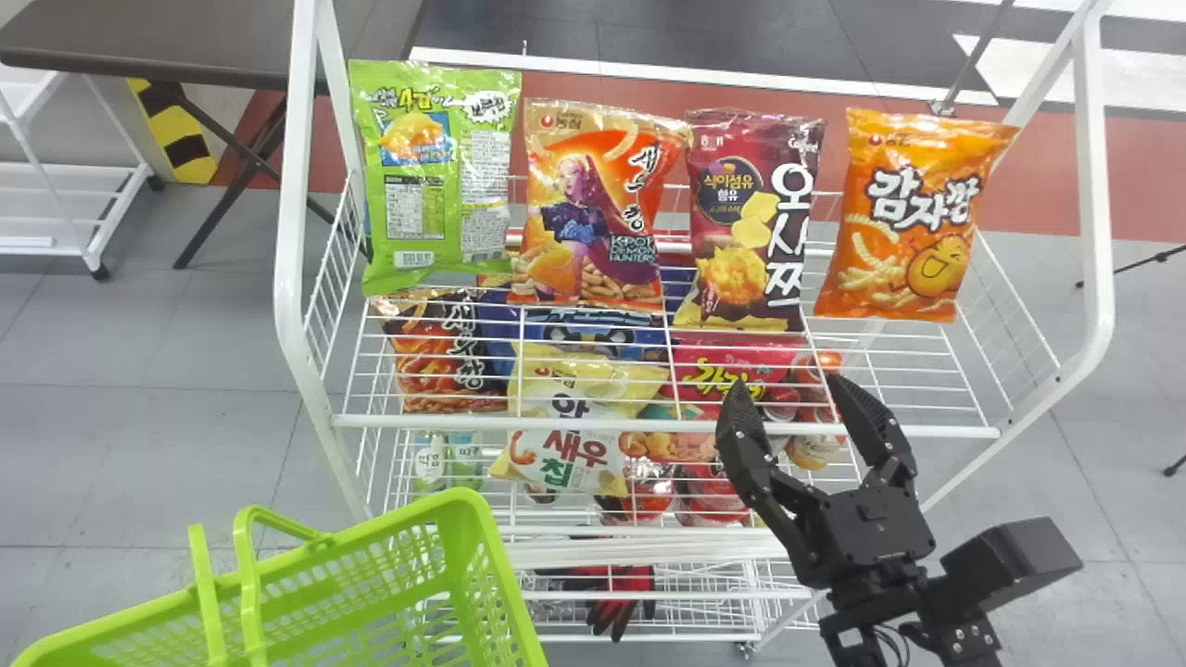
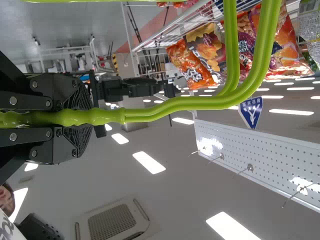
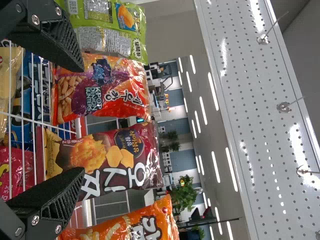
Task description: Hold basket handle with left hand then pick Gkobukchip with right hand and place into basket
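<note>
Currently, the left gripper (image 2: 82, 116) was closed around the handle (image 2: 187, 103) of the light green basket (image 1: 468, 508), whose two bars ran together into the grip between its black fingers. The basket was at the near left, in front of the left part of the white wire rack (image 1: 649, 425); whether its rim touched the rack could not be told.

The right gripper (image 1: 788, 389) was wide open and empty, its fingers spread well apart, over the near right part of the rack and pointing toward the far side. Seen from the right wrist, that gripper (image 3: 80, 120) had a finger at each side of a gap, with snack bags beyond it and nothing pinched.

As for the Gkobukchip (image 1: 422, 185), it seemed to be the green bag at the left end of the top row, upright with its back panel outward, well apart from the right gripper. Next to it on the right stood a red-orange bag (image 1: 593, 204), then a purple bag (image 1: 741, 222), and at the right end an orange bag (image 1: 917, 213) that tilted slightly. Through the wires, lower down, were a pale yellow bag (image 1: 565, 463) and a red-and-black glove (image 1: 609, 607).
</note>
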Tool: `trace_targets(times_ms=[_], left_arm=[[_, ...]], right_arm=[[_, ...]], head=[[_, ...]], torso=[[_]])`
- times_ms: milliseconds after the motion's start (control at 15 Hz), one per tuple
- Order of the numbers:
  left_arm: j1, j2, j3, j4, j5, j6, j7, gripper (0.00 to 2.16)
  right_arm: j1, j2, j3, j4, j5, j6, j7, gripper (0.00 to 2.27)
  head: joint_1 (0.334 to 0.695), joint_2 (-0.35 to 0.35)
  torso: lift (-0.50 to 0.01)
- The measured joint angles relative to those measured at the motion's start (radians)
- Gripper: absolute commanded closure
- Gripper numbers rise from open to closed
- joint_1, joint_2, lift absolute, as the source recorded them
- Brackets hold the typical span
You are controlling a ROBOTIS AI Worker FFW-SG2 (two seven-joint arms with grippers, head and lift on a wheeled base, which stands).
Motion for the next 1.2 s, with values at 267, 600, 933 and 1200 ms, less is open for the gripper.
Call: trace_targets(times_ms=[267, 600, 933, 1200], left_arm=[[0.000, 0.000, 0.000, 0.005, 0.000, -0.002, -0.003, 2.15], [0.000, 0.000, 0.000, 0.011, 0.000, -0.006, -0.005, 2.15], [0.000, -0.001, -0.001, 0.014, 0.000, -0.006, -0.003, 2.15], [0.006, -0.001, 0.001, 0.014, 0.000, -0.006, -0.002, 2.15]], right_arm=[[-0.006, 0.001, 0.011, 0.000, 0.012, 0.010, 0.001, 0.11], [-0.036, 0.004, 0.038, 0.004, 0.020, 0.054, 0.000, 0.11], [-0.150, 0.008, 0.122, 0.011, 0.041, 0.213, -0.003, 0.11], [-0.289, 0.023, 0.209, 0.042, 0.061, 0.386, -0.033, 0.11]], head=[[0.695, -0.085], [0.695, -0.048], [0.695, 0.053], [0.695, 0.138]], torso=[[0.000], [0.000], [0.000], [0.000]])
